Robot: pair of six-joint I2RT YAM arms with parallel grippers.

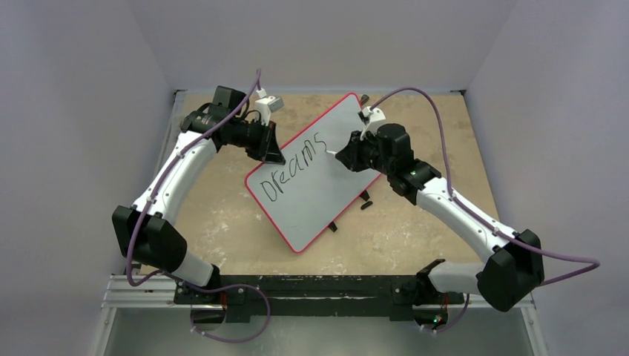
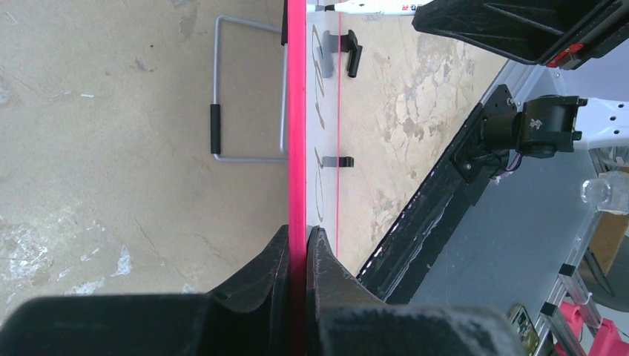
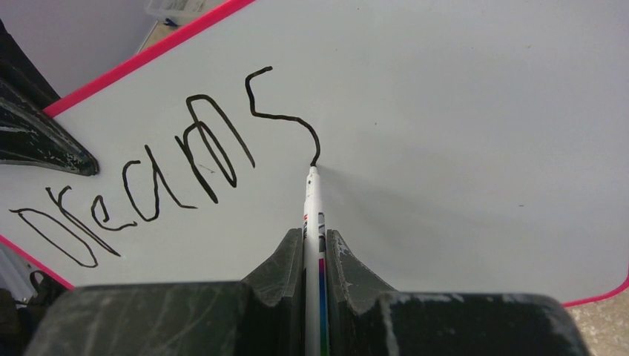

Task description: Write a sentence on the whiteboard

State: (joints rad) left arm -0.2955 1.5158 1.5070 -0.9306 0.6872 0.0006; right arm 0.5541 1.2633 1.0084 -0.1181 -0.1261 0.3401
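Note:
The whiteboard [image 1: 326, 204], white with a thin red rim, lies slantwise in the middle of the table. One black handwritten word, "Dreams" [image 1: 297, 167], makes up the sentence on it. My left gripper [image 1: 271, 152] is shut on the board's upper-left rim. In the left wrist view that red rim [image 2: 297, 111] runs edge-on between the jaws of the left gripper [image 2: 298, 233]. My right gripper [image 3: 314, 236] is shut on a white marker [image 3: 313, 208]. Its tip touches the whiteboard [image 3: 460, 148] at the tail of the last "s" of the sentence [image 3: 170, 163].
A grey wire bracket with a black grip [image 2: 248, 89] is behind the board. Small black clips [image 1: 365, 200] sit along the board's right edge. A black rail [image 1: 311, 285] carries both arm bases at the near edge. Grey walls enclose the table.

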